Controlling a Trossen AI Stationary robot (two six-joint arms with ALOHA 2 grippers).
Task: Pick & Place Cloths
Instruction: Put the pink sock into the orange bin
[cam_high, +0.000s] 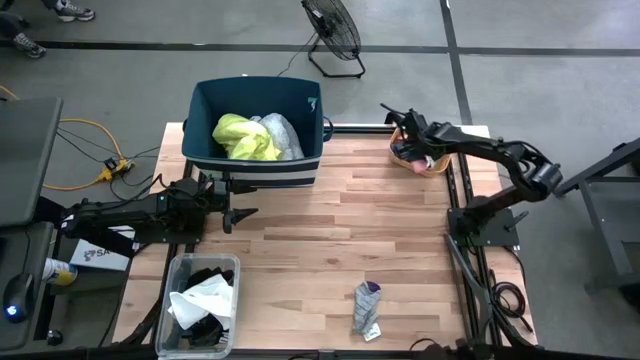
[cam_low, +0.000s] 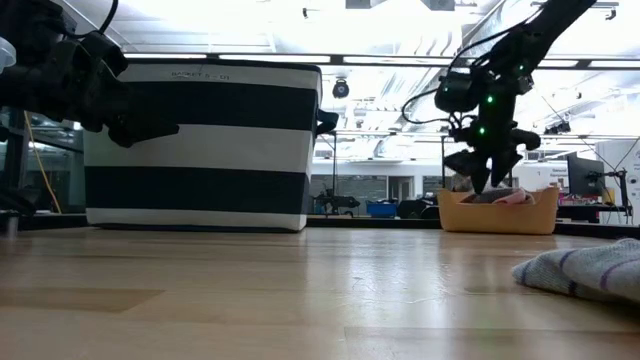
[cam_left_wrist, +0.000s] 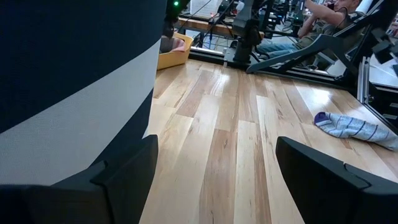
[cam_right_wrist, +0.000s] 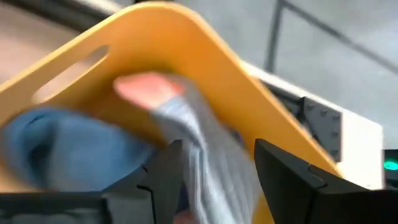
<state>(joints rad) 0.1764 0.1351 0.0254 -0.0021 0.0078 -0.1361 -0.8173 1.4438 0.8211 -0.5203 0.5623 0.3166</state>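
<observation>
The right gripper (cam_right_wrist: 214, 171), jaws apart, straddles the grey sock with pink toe (cam_right_wrist: 186, 124) in the small orange tray (cam_right_wrist: 186, 37); next it should clench. The left gripper (cam_high: 243, 213) waits released beside the dark-blue bin (cam_high: 205, 105).

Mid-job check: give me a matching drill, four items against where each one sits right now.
Items:
1. neon-yellow garment
2. grey sock with pink toe
3. small white-blue rag
4. right gripper

Places:
A. bare on the table's near side
B. above the orange tray
C. inside the dark-blue bin
D. in the orange tray

Pairs: 1-C, 2-D, 3-A, 4-B
</observation>
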